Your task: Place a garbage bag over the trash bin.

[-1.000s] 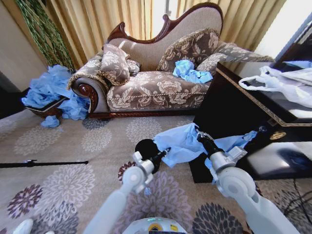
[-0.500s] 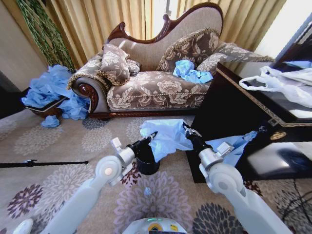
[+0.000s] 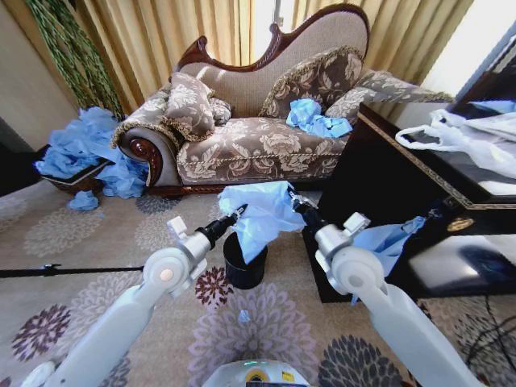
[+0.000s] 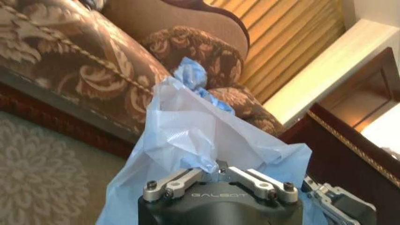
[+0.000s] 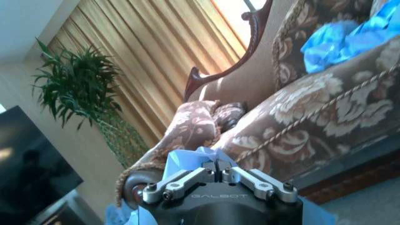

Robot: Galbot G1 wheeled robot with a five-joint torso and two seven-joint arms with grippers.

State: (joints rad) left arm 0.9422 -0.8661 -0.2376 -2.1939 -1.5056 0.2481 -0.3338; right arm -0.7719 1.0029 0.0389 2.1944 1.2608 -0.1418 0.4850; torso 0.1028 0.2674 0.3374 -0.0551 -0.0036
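Since 0.5 s ago both arms have swung further left, carrying the garbage bag (image 3: 254, 218) directly above the trash bin (image 3: 244, 266). Left gripper (image 3: 239, 212) fingers pinched shut on the bag's left edge; right gripper (image 3: 295, 201) fingers clamped on its right edge. Bag hangs spread between them, lower folds hanging in the air above the bin. Beyond: floral carpet (image 3: 97, 306), sofa (image 3: 258, 137) bearing crumpled blue bags (image 3: 316, 118).

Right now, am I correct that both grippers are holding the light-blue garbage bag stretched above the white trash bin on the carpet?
Not quite: the trash bin is black, as the head view shows. The left gripper and right gripper do hold the garbage bag above it.
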